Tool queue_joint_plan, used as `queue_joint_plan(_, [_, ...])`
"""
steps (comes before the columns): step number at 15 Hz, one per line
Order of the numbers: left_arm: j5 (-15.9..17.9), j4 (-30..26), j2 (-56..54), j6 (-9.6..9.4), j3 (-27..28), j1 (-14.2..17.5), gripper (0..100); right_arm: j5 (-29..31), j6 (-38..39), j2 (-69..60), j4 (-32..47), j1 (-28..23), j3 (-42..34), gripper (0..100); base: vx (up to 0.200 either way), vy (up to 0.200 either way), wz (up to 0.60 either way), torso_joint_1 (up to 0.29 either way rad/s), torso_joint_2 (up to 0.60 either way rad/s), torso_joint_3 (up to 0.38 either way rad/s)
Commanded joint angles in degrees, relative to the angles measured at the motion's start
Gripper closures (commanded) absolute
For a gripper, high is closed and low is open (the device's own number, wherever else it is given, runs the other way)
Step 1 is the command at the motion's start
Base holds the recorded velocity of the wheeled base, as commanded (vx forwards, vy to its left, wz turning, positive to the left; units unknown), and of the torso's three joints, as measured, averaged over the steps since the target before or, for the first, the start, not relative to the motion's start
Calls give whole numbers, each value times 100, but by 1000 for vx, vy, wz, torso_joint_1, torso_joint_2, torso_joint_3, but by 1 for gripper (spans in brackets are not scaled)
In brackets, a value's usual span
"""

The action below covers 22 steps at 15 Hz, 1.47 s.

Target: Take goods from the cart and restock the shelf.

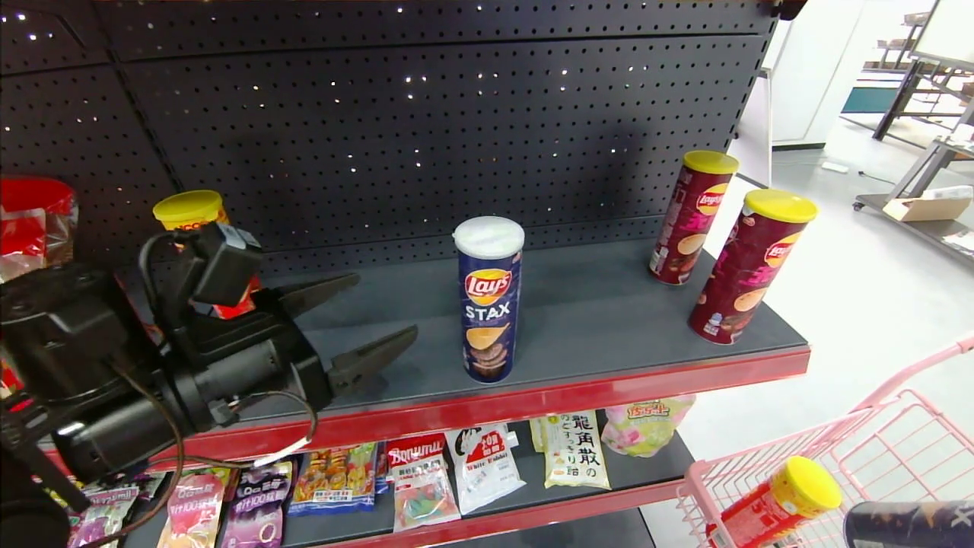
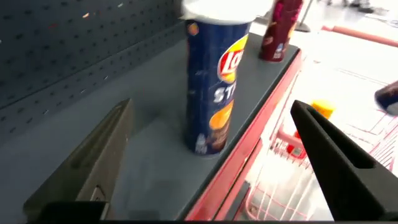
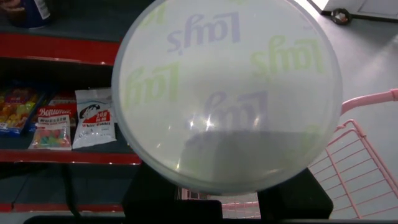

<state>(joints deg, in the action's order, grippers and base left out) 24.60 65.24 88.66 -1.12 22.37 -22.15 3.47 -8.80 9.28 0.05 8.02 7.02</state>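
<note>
The blue can [image 1: 488, 304] is standing upright on the grey shelf [image 1: 593, 327], near the red front edge. It is sitting just ahead of the left pincer [image 1: 384, 304], in line with the gap between the fingers but beyond their tips. The left pincer is hanging wide open over the shelf, gripping nothing and touching nothing. One finger is lying toward the pegboard and the other toward the shelf edge.

The right pincer [image 3: 227, 199] is clasping a clear-lidded can [image 3: 227, 93], with its black fingers flanking the can's body below the lid. The fingertips themselves are hiding under the lid.

The head view is taking in the middle and right of the shelf. Two maroon cans [image 1: 749, 266] with yellow lids are standing upright at the right end, well apart from the blue can. A red can [image 1: 190, 213] with a yellow lid is standing behind the left arm by the pegboard. At the lower right, another yellow-lidded can [image 1: 784, 498] is lying on its side in the pink cart [image 1: 898, 426].

The left wrist view is showing the blue can close up between the spread fingers, with the cart's wire beyond the shelf edge. The right wrist view is looking past the lid at snack bags [image 3: 93, 118] lying on the lower shelf and at a corner of the cart.
</note>
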Motion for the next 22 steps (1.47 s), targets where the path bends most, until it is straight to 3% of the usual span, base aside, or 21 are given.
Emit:
queue_joint_plan(1, [1,-1304,-1536,-2,-286,484,0,48,-51,1234,4,-108,968,100,0,0,0,0,0,0])
queue_joint_plan(3, [-8,-2965,-2705,-2,-268,554,0,4,-350,1683,-58,-64,1064,100,0,0,0,0,0,0])
queue_joint_plan(6, [-25,-5443,-4410,7,-242,905,0,-22,-596,1735,74,-37,1073,100,0,0,0,0,0,0])
queue_joint_plan(9, [-87,-6445,-5482,33,-374,941,0,-93,-623,1727,435,24,1056,100,0,0,0,0,0,0])
queue_joint_plan(10, [-342,-6981,-6177,42,-611,941,0,-216,-632,1735,443,68,1056,100,0,0,0,0,0,0])
queue_joint_plan(14, [-632,-7412,-7064,42,-980,941,0,-242,-623,1735,443,77,906,100,0,0,150,1,-1,3])
queue_joint_plan(17, [-729,-7438,-7064,42,-980,941,0,-383,-614,1735,443,77,792,100,0,0,600,1,-2,6])
queue_joint_plan(22, [-1010,-7456,-7275,42,-1050,941,0,-523,-632,2061,382,94,941,100,0,0,0,0,0,0])
